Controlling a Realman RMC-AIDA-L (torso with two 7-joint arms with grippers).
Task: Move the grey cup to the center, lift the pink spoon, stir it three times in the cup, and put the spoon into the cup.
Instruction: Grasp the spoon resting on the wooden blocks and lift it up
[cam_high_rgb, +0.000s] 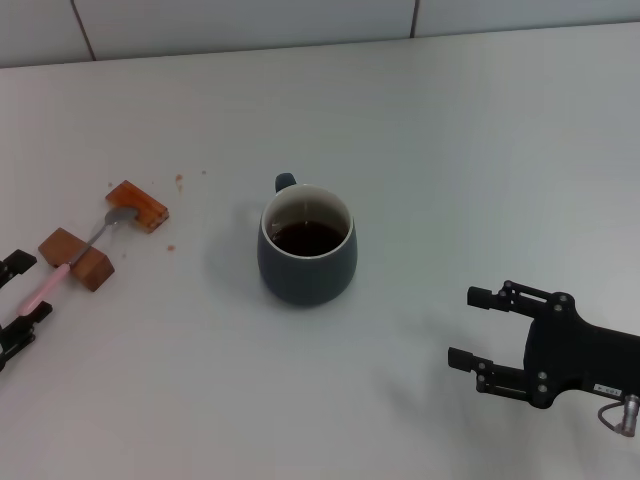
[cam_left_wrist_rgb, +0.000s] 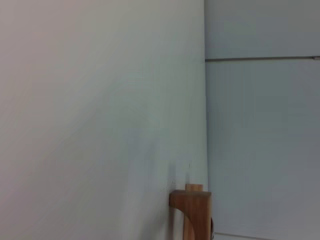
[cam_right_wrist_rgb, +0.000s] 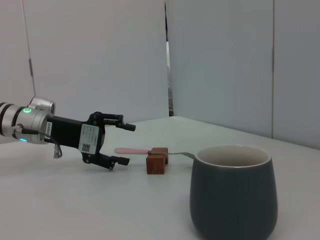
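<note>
The grey cup (cam_high_rgb: 306, 247) stands upright mid-table with dark liquid inside and its handle toward the far side; it fills the near right of the right wrist view (cam_right_wrist_rgb: 232, 192). The pink spoon (cam_high_rgb: 58, 277) lies across two wooden blocks at the left, with its silver bowl on the far block. My left gripper (cam_high_rgb: 28, 290) is open at the left edge, one finger on each side of the pink handle's end (cam_right_wrist_rgb: 131, 150), not closed on it. The same left gripper (cam_right_wrist_rgb: 124, 144) shows in the right wrist view. My right gripper (cam_high_rgb: 475, 328) is open at the lower right, apart from the cup.
Two brown wooden blocks (cam_high_rgb: 77, 258) (cam_high_rgb: 138, 205) hold the spoon; one block (cam_left_wrist_rgb: 192, 210) also shows in the left wrist view and another block (cam_right_wrist_rgb: 158, 161) in the right wrist view. Small crumbs (cam_high_rgb: 179, 180) lie near the far block. A tiled wall (cam_high_rgb: 300, 20) borders the table's far edge.
</note>
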